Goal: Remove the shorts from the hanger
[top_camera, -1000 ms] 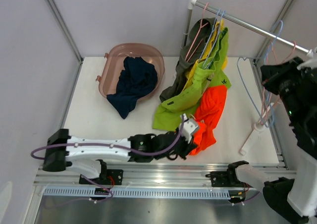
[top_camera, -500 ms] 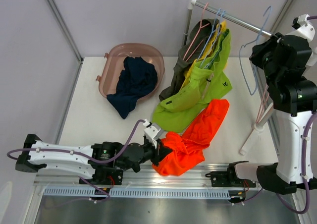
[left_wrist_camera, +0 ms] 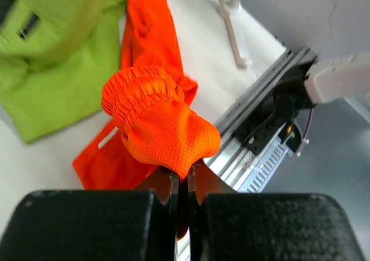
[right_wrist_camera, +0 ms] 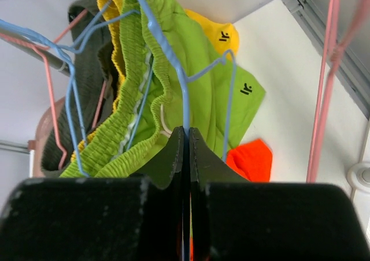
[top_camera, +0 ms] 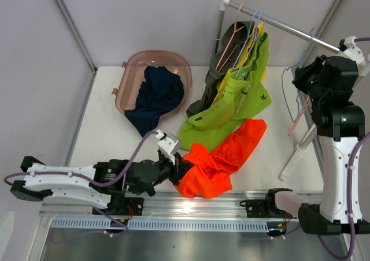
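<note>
Ana: Leftward and back is where the left gripper (top_camera: 179,173) has gone in the last half second. It has dragged the orange shorts (top_camera: 222,160) toward the lower middle of the frame. At the right edge, the right gripper (right_wrist_camera: 186,133) has brought the blue hanger (right_wrist_camera: 185,105) down a little.

Ben: So that pair is off its hanger. How is it held?

Ana: The left jaws are pinched tight on a bunched bit of mesh cloth, and the rest trails across the table (top_camera: 115,140). The right jaws are clamped on the hanger's bare wire, which carries nothing.

Ben: What worries you?

Ana: Three things. The pinch is small and the mesh looks slippery, so a quick pull could let the bunch slide out. The bundle also sits just beside the metal frame (top_camera: 219,206) along the table's bottom edge, where a low drag could snag it or spill it over. And the far leg lies right against the lime green shorts (top_camera: 231,108), which still hang from the rail (top_camera: 277,23). I cannot tell whether they overlap, but if they do, dragging could tug that pair askew.

Ben: And on the right?

Ana: The wire is near a pink hanger (right_wrist_camera: 324,93) and, in the wrist view, in front of the lime waistband. A swing could hook either.

Ben: Destination?

Ana: Probably the basin (top_camera: 133,62) at upper left, where the navy shorts (top_camera: 156,93) lie.
</note>
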You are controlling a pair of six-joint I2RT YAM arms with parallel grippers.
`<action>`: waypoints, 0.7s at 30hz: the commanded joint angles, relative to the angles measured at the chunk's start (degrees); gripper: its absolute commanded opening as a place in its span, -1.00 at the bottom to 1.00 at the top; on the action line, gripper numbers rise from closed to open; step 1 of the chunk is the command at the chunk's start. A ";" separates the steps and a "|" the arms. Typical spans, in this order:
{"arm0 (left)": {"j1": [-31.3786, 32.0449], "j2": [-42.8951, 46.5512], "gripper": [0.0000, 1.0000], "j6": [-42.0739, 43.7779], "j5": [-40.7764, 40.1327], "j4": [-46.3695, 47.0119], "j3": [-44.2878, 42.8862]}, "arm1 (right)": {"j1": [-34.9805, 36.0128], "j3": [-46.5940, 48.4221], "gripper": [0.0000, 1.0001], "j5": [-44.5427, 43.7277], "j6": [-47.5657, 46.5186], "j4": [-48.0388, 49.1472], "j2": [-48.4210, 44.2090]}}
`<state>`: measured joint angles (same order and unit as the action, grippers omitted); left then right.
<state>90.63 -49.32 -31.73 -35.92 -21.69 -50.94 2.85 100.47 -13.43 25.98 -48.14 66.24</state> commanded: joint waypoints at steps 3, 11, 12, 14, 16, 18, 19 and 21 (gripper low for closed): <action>-0.10 1.51 -1.00 7.46 -8.10 -3.35 -11.28 | -0.39 -0.80 -0.65 1.91 0.65 0.59 -5.24; -14.76 0.10 -1.00 17.91 -3.90 -7.66 -25.85 | -0.39 -3.87 0.99 1.39 -1.54 -0.73 -9.19; -16.09 -1.12 -1.00 19.32 -3.46 -8.01 -28.84 | -0.39 -4.66 0.98 1.30 -1.80 -0.73 -9.72; -19.60 -3.14 -1.00 23.97 -3.45 -8.45 -33.93 | -0.30 -5.45 0.99 1.39 -2.07 -0.90 -10.34; -23.55 -6.48 -1.00 28.28 -2.41 -8.63 -39.83 | -0.39 -7.47 0.99 2.18 -2.07 -0.55 -11.92; -29.77 -8.94 -1.00 31.53 0.05 -8.37 -47.99 | -0.48 -9.14 0.99 2.62 -1.72 -0.29 -13.93; -32.33 -12.17 -1.00 31.55 3.37 -8.45 -52.73 | -0.48 -11.24 0.99 3.06 -1.63 -0.03 -14.64; -41.26 -16.49 -1.00 33.48 8.12 -9.59 -61.93 | -0.57 -13.79 0.99 3.76 -1.19 0.76 -17.09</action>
<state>58.24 -61.65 -5.17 -35.00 -33.80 -101.06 2.61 89.10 -11.07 24.97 -49.08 52.27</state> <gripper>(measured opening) 0.039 0.993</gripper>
